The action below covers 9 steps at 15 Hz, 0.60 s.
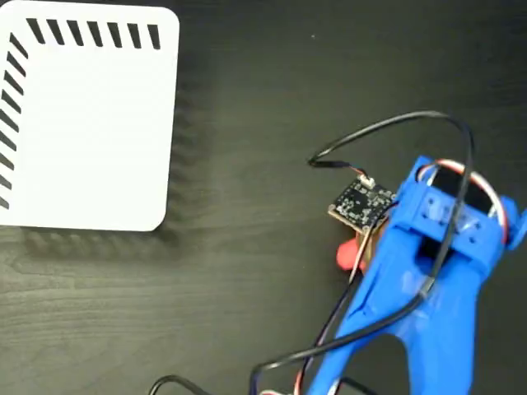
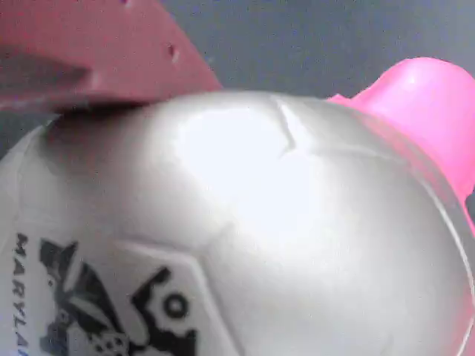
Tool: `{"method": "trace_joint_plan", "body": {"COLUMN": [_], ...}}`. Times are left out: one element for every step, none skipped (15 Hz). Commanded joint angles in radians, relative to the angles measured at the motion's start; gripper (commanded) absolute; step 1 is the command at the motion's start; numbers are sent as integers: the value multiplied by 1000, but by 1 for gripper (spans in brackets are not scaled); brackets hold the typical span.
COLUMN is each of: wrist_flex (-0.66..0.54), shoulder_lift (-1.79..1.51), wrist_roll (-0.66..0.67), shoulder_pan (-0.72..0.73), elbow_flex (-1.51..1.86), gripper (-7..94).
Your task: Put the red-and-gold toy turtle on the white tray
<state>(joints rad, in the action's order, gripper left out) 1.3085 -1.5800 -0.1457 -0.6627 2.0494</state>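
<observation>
While the hand [image 1: 362, 239] covers the turtle [image 2: 245, 237], grip unclear, the tray [image 1: 90, 132] lies well apart.

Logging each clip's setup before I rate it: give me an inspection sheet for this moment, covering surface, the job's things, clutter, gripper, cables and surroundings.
Surface: dark wood-grain table, bare apart from the items below.
Job's things: the white tray lies at the upper left of the fixed view with nothing on it. The toy turtle is mostly hidden under the arm there, only a red bit showing; the wrist view is filled by its shiny shell with a black print.
Clutter: nothing seen.
Gripper: on the blue arm, right over the turtle; whether it is open or shut cannot be told.
Cables: black cable loops from the wrist circuit board.
Surroundings: nothing seen.
</observation>
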Motion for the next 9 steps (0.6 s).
{"method": "trace_joint_plan", "body": {"wrist_flex": [193, 256, 307, 350, 383, 413, 419, 417, 413], "shoulder_lift": [-149, -170, -184, -204, -215, -222, -230, -230, -233], "wrist_roll": [26, 29, 29, 28, 23, 18, 9, 3, -11], "shoulder_pan": [21, 40, 58, 80, 103, 129, 155, 193, 264], "elbow_flex": [-235, -331, -422, -491, -537, -565, -569, -569, -572], "gripper": [0, 0, 0, 0, 0, 0, 0, 0, 0]}}
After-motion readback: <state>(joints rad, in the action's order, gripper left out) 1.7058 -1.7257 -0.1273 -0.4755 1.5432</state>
